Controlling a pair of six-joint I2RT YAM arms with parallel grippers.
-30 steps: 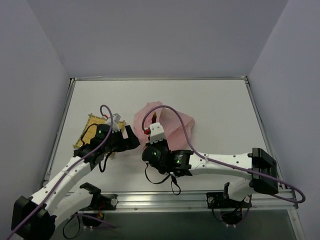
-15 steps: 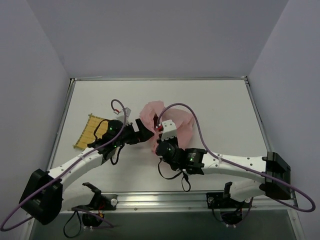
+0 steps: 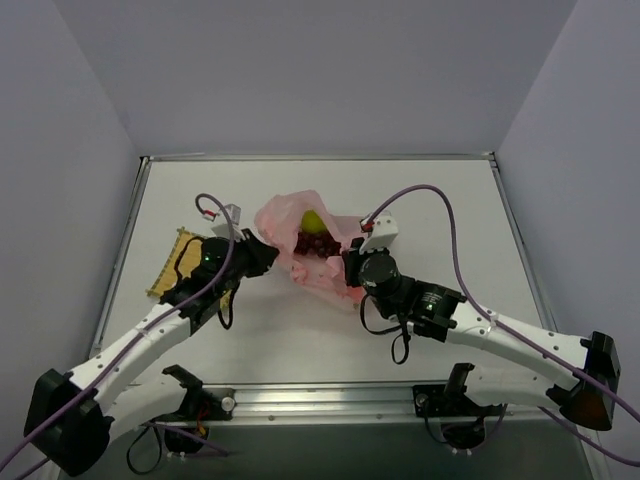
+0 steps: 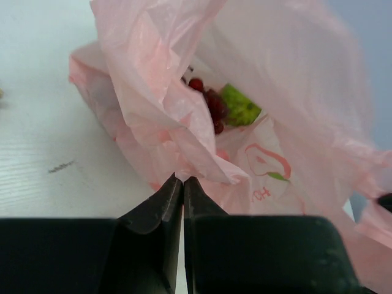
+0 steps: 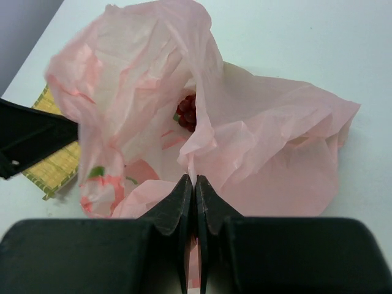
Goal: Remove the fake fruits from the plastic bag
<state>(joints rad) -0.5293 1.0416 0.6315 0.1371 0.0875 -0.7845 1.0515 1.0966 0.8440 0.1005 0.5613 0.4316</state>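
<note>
The fake fruits (image 3: 315,236) lie in the open plastic bag (image 3: 275,213), midway between our left fingers (image 4: 164,205) and right fingers (image 5: 177,205), both pinched closed on its rim.

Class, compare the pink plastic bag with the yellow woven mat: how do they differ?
The plastic bag is pink, crinkled and translucent; the mat is yellow, woven and opaque. The bag stands bunched up, pinched by the left end effector and right end effector; the mat lies flat. Both sit on the white table.
</note>
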